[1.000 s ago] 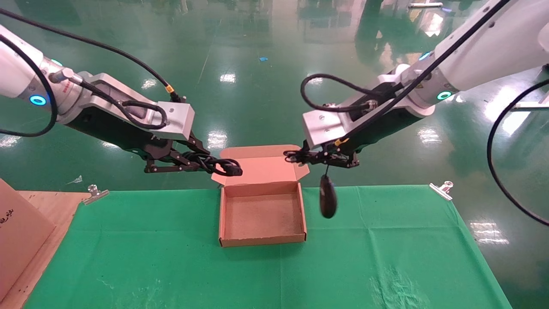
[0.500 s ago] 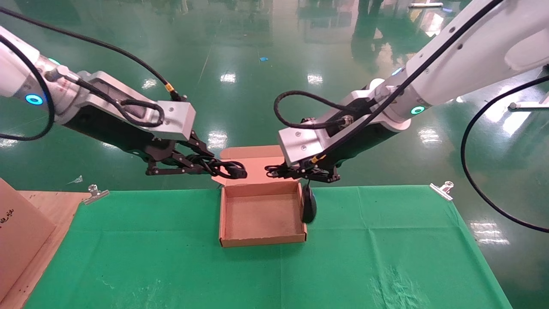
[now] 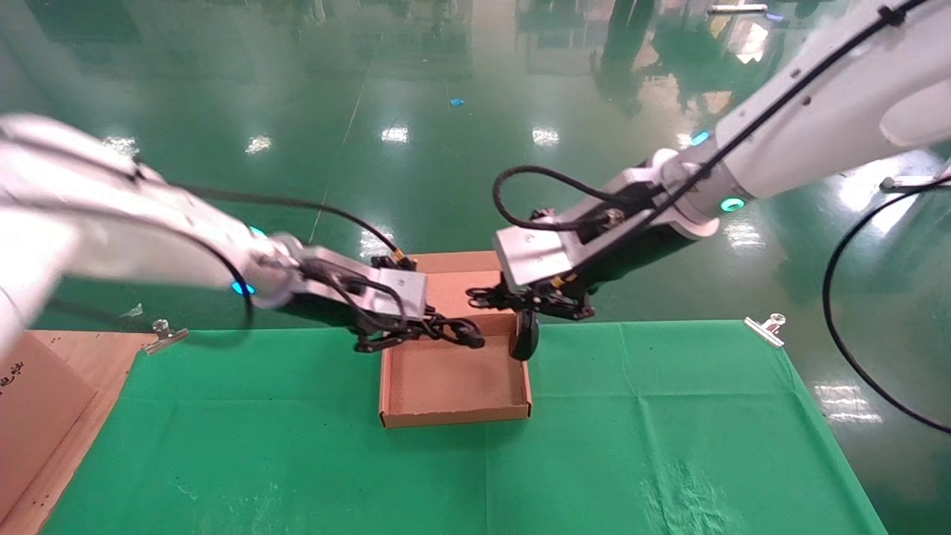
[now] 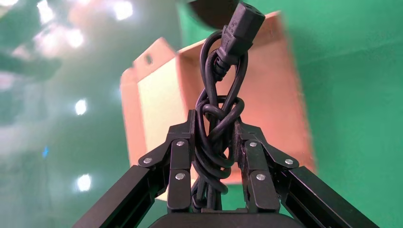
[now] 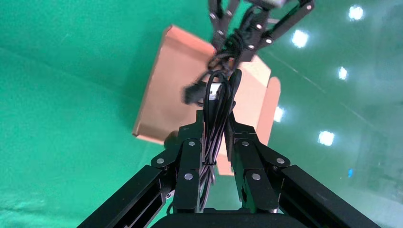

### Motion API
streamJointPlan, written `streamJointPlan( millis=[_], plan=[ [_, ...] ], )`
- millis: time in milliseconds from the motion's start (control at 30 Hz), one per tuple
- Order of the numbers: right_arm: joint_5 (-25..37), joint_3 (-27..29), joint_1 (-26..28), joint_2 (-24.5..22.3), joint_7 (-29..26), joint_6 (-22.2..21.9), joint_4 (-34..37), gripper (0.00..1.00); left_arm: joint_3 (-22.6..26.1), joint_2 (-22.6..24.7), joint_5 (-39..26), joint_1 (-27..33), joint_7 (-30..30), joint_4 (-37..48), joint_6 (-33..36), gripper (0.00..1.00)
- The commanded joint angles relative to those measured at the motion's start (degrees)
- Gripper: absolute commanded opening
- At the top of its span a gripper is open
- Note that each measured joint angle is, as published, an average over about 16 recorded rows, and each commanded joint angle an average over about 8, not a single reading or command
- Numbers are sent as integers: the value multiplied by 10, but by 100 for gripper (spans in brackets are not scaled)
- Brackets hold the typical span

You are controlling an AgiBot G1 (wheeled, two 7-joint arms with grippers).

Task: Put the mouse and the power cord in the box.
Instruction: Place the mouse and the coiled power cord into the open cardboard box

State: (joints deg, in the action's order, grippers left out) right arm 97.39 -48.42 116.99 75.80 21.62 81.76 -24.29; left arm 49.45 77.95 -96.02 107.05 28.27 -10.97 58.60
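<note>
Currently my left jaws (image 4: 216, 142) are pinched on a knotted bundle of black power cord (image 4: 219, 109), plug end sticking out over the back left part of the open cardboard box (image 3: 455, 416). My right jaws (image 5: 216, 137) are clamped on the mouse's thin wire (image 5: 215, 128); the mouse (image 3: 524, 336) dangles below them at the box's far right corner, right at the wall — can't tell if it's touching. Box sits on the green cloth (image 3: 669, 416) on the tabletop, lid (image 3: 455, 279) hinged back behind it. Both jaws close together above the rear edge.
</note>
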Motion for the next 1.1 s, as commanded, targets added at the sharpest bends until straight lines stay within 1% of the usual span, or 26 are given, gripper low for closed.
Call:
streamJointPlan(
  millis=[33, 133, 200, 333, 367, 400, 433, 633, 667, 700, 1100],
  plan=[
    [-4, 1, -2, -4, 10, -1, 8, 0, -3, 4, 5, -32, -8, -12, -57, 0],
    [-8, 3, -5, -10, 30, -3, 24, 0, 9, 7, 8, -80, -38, -51, -151, 0],
    [-11, 5, -9, -13, 44, -5, 36, 0, 20, 7, 13, -109, -59, -77, -197, 0],
    [-15, 6, -17, -17, 69, -9, 61, 0, 47, 8, 31, -149, -103, -113, -239, 0],
    [-15, 7, -19, -18, 75, -10, 67, 0, 54, 7, 36, -156, -113, -119, -243, 1],
    [-16, 7, -21, -18, 81, -11, 74, 0, 62, 7, 42, -162, -122, -125, -243, 5],
    [-16, 7, -23, -18, 86, -12, 80, 0, 70, 7, 47, -167, -130, -130, -240, 15],
    [-19, 8, -28, -13, 112, -20, 116, 0, 112, 5, 75, -179, -155, -145, -219, 89],
    [-19, 9, -28, -12, 115, -21, 122, 0, 117, 5, 79, -178, -156, -145, -217, 98],
    [-19, 9, -28, -11, 118, -21, 127, 0, 122, 5, 83, -177, -158, -145, -216, 100],
    [-27, 12, -25, 6, 140, -18, 163, 0, 168, 4, 124, -169, -159, -143, -227, 100]
  ],
)
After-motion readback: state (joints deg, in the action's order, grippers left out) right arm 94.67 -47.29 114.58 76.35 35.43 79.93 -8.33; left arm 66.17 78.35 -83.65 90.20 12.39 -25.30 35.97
